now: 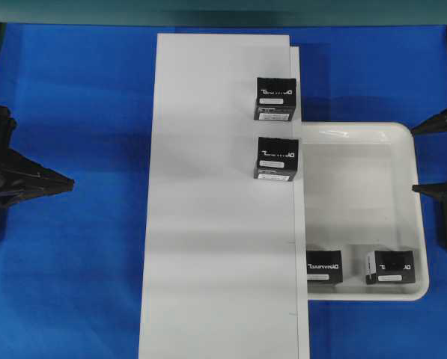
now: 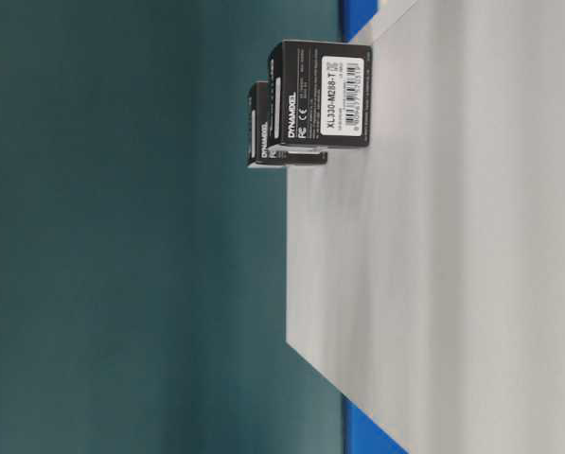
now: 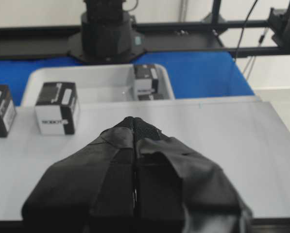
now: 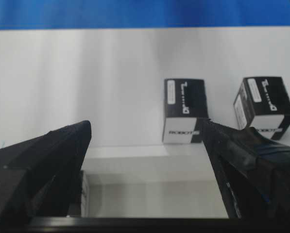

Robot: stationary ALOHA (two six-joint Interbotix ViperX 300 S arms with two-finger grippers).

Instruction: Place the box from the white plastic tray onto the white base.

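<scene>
Overhead view: two boxes are already sitting on the white base (image 1: 216,224) along its right edge, and two more are waiting in the white plastic tray (image 1: 358,134), both along its near rim. Judging by that, the job is roughly half done and the step in hand is another pick from the tray.

Right gripper (image 1: 433,157) is hanging at the tray's 3 o'clock rim, its fingers standing wide apart and holding nothing. Left gripper (image 1: 62,182) is parked over the blue cloth at 9 o'clock of the base, its fingers pressed together, idle.

Doing it well, as I judge it: the right arm should be dropping straight over one box, straddling its short sides, and lifting clear of the rim before crossing to the base. The box (image 1: 390,267) nearer the right rim looks the easier reach; it is sitting flat, though the grip wants squaring first. Its neighbour (image 1: 324,266) is sitting tight against the base's edge, leaving little finger room.

From the right gripper, the target box is lying at about 7 o'clock, near but apart.
</scene>
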